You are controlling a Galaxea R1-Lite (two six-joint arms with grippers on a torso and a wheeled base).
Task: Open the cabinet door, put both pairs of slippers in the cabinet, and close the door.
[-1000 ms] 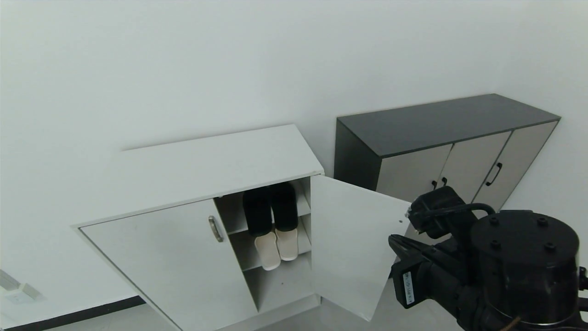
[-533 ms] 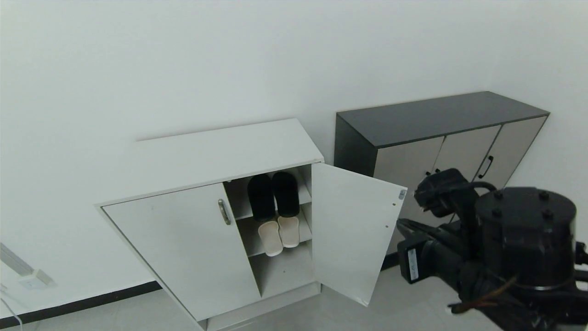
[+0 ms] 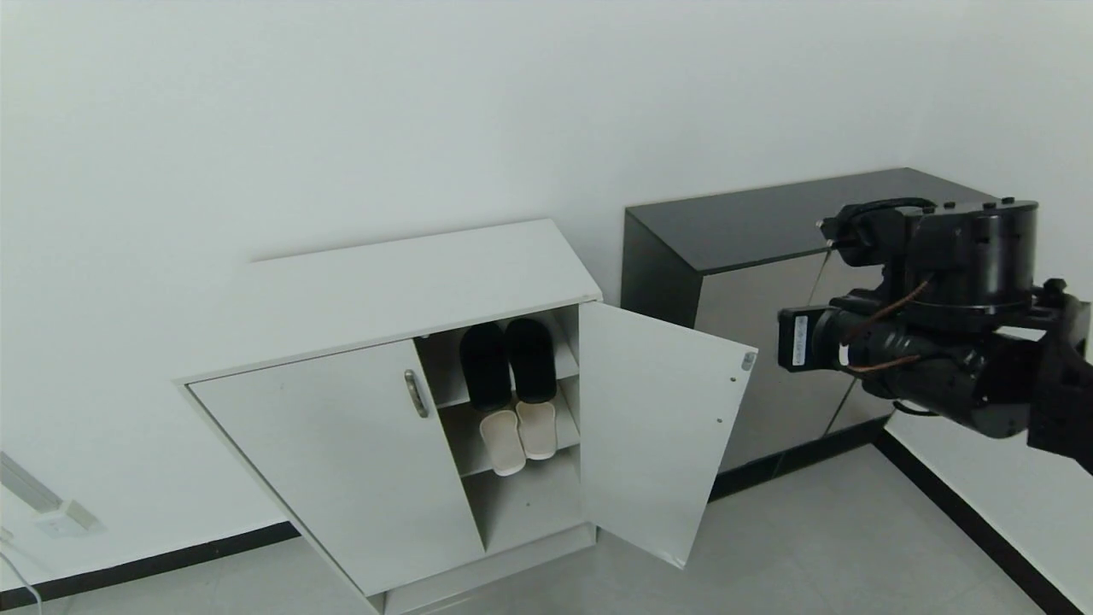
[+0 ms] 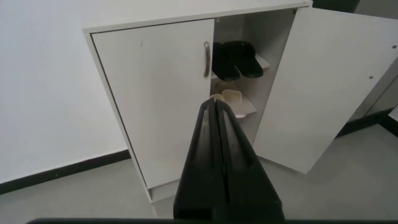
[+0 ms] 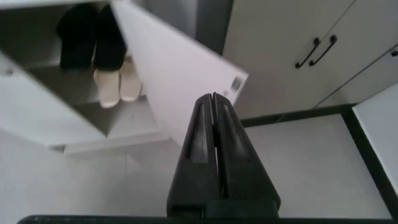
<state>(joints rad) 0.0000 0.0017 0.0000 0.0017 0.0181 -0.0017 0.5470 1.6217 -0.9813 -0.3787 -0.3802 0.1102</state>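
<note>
My left claw (image 4: 215,103) and right claw (image 5: 213,98), both closed and empty, before the cabinet (image 3: 410,282).
The door (image 3: 657,427) stands open; inside, the black slippers (image 3: 508,359) sit on one level and the white slippers (image 3: 517,436) on the level below.

In the head view my right arm (image 3: 939,376) ran off the right edge and covered most of the dark cabinet (image 3: 751,231) doors behind it. The shut left door (image 3: 341,461) hid that half of the white cabinet (image 3: 410,273), whose lower corner was cut by the bottom edge. In the left wrist view my left gripper (image 4: 214,102) covered part of the beige slippers (image 4: 233,98).
</note>
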